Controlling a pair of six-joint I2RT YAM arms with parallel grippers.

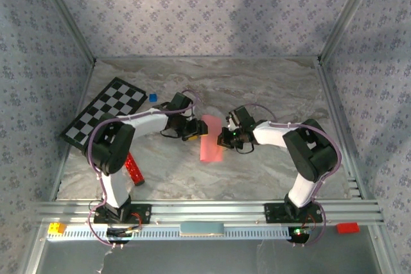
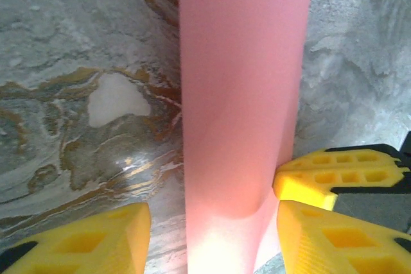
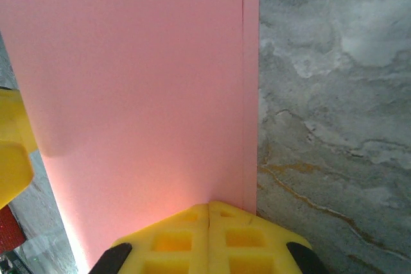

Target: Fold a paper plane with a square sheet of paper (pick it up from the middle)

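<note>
The square sheet of paper (image 1: 210, 139) lies folded into a pink strip on the marble table between both arms. My left gripper (image 1: 196, 134) is at its left edge. In the left wrist view the strip (image 2: 244, 94) runs up between my open left gripper (image 2: 212, 222); the right finger touches its edge and the left finger stands apart. The paper bulges slightly near the fingers. My right gripper (image 1: 223, 138) is shut, its joined tips (image 3: 209, 206) resting on the paper (image 3: 141, 94) near the doubled right edge. No paper plane shape shows.
A checkerboard (image 1: 106, 110) lies at the back left with a small blue cube (image 1: 153, 97) beside it. A red glittery bar (image 1: 133, 168) lies by the left arm. A yellow brick (image 1: 56, 228) and a red brick (image 1: 347, 227) sit on the front rail.
</note>
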